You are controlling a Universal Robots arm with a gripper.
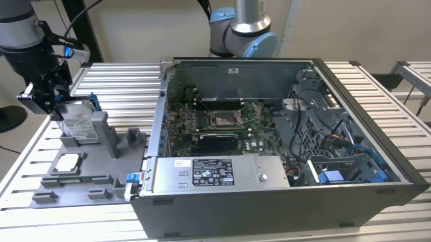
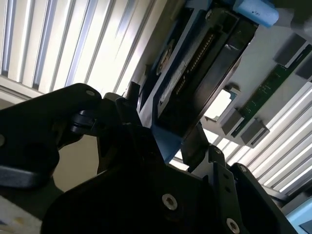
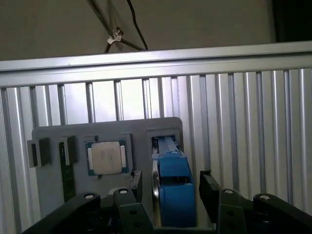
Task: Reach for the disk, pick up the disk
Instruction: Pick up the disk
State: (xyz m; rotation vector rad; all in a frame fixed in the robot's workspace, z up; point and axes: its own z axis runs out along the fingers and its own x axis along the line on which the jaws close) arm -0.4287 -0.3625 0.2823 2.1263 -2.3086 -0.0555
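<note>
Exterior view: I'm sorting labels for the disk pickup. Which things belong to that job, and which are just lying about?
Job:
disk, upright
pincer, open, astride the disk

Lying about:
chip
tray
computer case
power supply

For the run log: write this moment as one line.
phase: reach | claw: open, astride disk | disk: upright in grey tray | lifted: not yet
</note>
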